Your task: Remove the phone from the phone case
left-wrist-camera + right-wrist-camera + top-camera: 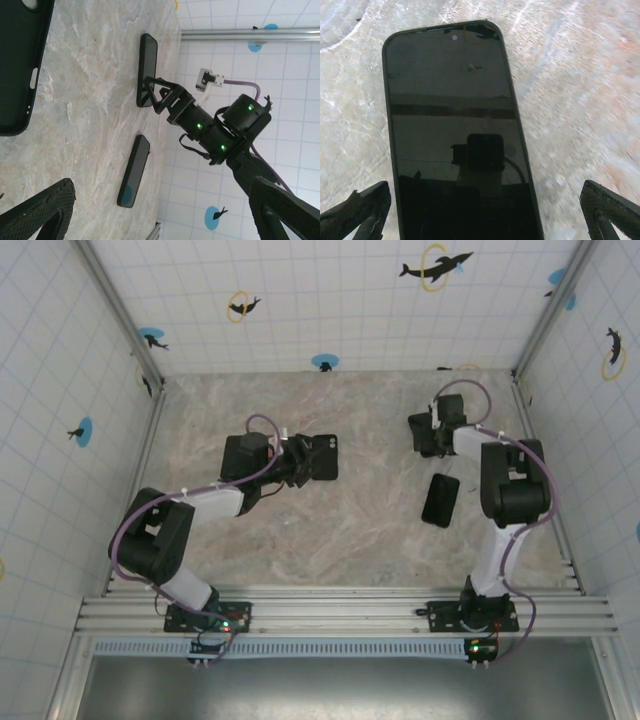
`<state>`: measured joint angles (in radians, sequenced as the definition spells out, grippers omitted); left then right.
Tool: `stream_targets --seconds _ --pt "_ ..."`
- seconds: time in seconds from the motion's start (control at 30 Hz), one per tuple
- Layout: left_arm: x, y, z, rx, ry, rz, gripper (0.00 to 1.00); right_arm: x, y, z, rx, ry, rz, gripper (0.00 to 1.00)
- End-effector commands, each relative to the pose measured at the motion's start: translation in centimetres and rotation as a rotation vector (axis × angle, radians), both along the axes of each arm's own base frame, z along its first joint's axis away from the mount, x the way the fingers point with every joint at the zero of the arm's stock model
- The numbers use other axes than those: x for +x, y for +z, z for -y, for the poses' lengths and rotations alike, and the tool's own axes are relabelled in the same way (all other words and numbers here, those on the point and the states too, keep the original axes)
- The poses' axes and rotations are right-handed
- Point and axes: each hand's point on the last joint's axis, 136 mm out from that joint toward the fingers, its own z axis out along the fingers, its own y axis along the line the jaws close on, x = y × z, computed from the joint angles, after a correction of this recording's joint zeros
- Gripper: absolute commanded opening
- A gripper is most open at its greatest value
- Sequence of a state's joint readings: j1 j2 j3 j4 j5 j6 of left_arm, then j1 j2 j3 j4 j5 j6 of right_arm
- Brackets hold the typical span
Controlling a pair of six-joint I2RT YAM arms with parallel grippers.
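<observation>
Both grippers stand wide open and hold nothing. The left gripper (300,460) sits just beside the case (325,457), left of centre in the top view. In the left wrist view the case looks hollow, cutouts showing and nothing inside. The phone (455,125) lies screen-up on the table (350,530), between the fingers of the right gripper (485,215). The phone looks freed, so each arm should lift straight up, nudging neither. A dark slab (440,500) lies lower right; I cannot tell what it is.

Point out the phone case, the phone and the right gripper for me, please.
phone case (15,75): left wrist view, on its flat black panel.
phone (455,100): right wrist view, middle of the dark screen.
right gripper (485,205): right wrist view, midway between its open fingertips, over the phone.
</observation>
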<state>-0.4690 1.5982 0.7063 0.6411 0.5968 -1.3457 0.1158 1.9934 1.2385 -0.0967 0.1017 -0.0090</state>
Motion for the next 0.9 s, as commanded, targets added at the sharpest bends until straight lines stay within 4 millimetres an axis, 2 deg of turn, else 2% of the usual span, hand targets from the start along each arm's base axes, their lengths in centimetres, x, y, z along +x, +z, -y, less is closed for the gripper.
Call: stream_targets --seconds 0.0,0.17,0.4,0.57,0.73,0.87 --pt "0.9 1.3 0.3 -0.025 0.016 0.032 0.92 1.1 -0.6 -0.5 0.004 0.048 -0.033 1.0" --pt "1.0 1.2 0.3 -0.022 0.019 0.032 0.92 1.7 -2.2 -0.9 -0.003 0.063 -0.086 0.97" --pt "0.8 1.2 0.4 -0.024 0.008 0.03 0.92 0.6 -3.8 -0.5 -0.016 0.065 -0.164 0.92" --pt "0.9 1.2 0.5 -0.026 0.001 0.032 0.92 -0.9 -3.6 -0.6 0.015 0.067 -0.191 0.91" --pt "0.7 1.0 0.5 -0.012 -0.01 0.031 0.92 -2.3 -3.4 0.4 0.023 0.059 -0.212 0.9" --pt "0.6 0.8 0.4 -0.006 -0.015 0.027 0.92 -2.7 -3.6 0.6 0.02 0.069 -0.234 0.85"
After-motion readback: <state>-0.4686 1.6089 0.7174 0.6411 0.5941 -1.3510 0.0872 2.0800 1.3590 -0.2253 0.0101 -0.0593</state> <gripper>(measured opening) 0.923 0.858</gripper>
